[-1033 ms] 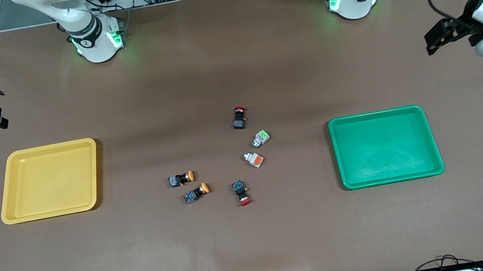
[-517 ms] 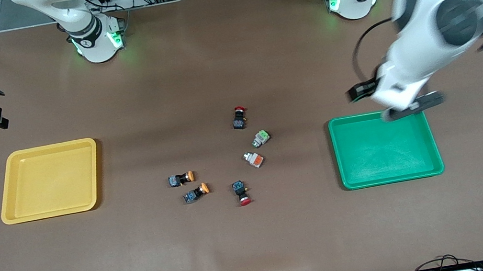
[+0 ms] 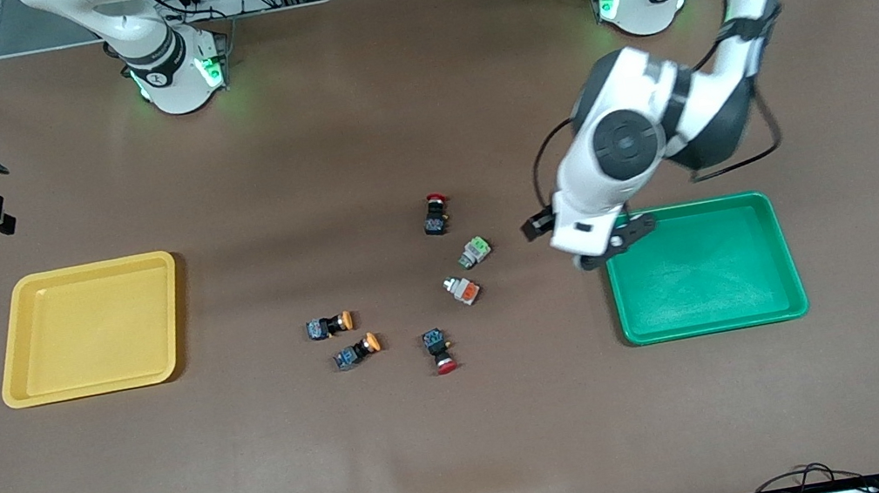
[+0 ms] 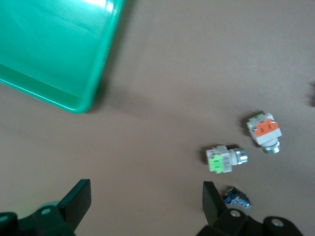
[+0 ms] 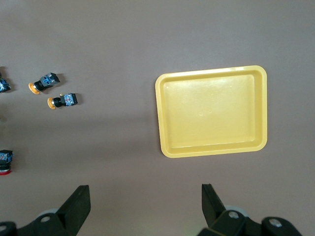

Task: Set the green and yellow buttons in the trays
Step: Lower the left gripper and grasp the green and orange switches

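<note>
No brand, label or writing can be read on any of the things. The left gripper [image 3: 591, 244] hangs over the tabletop [image 3: 469, 436] at the green tray [image 3: 704, 266]'s corner on the side toward the buttons, jaws spread wide with nothing between them; in the front view the arm's own white wrist covers much of it. The right gripper [image 5: 142, 209] is at the left edge of the front view, and its wrist view shows its jaws wide and bare, high over the tabletop beside the yellow tray [image 3: 90, 328] — that arm waits. Both trays hold nothing, the yellow one toward the right arm's end, the green one toward the left arm's end, well apart. All the buttons lie on their sides between the trays: the green-capped grey button [image 3: 475, 252] and, just nearer the front camera, the orange-capped grey button [image 3: 462, 290], apart from each other; the two yellow-capped buttons [image 3: 329, 326] [image 3: 356, 351] lie near each other, more toward the yellow tray. A red-capped switch [image 3: 435, 214] lies farther from the camera than the grey pair, and a second red-capped switch [image 3: 439, 350] lies nearer. In the left wrist view one dark switch is half covered by a jaw — the picture's edge cuts the green tray. Bare tabletop runs wide around the cluster and between it and each tray
</note>
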`<state>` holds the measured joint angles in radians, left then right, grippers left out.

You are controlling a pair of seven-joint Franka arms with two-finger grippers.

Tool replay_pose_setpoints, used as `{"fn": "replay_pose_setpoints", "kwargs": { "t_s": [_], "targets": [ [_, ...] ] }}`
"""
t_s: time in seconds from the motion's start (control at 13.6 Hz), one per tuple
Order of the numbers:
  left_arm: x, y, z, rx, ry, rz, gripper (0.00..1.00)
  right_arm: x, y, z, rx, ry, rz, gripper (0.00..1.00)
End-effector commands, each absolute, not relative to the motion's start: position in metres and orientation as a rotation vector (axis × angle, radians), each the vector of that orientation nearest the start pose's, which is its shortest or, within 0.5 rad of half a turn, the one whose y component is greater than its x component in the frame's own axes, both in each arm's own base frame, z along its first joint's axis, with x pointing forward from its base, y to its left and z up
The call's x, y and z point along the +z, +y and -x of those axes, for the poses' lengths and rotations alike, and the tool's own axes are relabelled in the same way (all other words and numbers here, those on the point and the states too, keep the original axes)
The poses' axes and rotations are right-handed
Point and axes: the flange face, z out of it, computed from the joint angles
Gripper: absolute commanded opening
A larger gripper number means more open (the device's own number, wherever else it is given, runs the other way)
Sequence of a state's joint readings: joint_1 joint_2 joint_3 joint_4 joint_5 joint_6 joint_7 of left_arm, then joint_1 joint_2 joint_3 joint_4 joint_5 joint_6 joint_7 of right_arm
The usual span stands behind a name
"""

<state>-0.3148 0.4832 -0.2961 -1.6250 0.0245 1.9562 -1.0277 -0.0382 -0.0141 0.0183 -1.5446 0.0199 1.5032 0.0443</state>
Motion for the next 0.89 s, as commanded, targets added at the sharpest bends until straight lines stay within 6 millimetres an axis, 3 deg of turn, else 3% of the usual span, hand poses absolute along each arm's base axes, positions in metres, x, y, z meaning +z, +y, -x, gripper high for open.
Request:
{"fn": "replay_pose_setpoints", "kwargs": {
  "t_s": [0.0, 0.07, 0.3, 0.81],
  "targets": [
    [0.314, -0.406, -0.566, 0.208, -0.773, 2.990, 1.00, 0.639, -0.012, -0.541, 0.048, 0.097, 3.105, 1.00],
    [0.299, -0.424, -0.564, 0.205, -0.786, 2.979, 1.00, 0.640, -0.013, -0.541, 0.043, 0.099, 3.105, 1.00],
    [0.273, -0.452, -0.559, 0.156, -0.866, 3.023, 1.00, 0.640, -0.013, -0.541, 0.043, 0.099, 3.103, 1.00],
    [0.225, -0.468, -0.551, 0.102, -0.943, 3.019, 1.00, 0.640, -0.012, -0.542, 0.036, 0.099, 3.084, 1.00]
  ]
}}
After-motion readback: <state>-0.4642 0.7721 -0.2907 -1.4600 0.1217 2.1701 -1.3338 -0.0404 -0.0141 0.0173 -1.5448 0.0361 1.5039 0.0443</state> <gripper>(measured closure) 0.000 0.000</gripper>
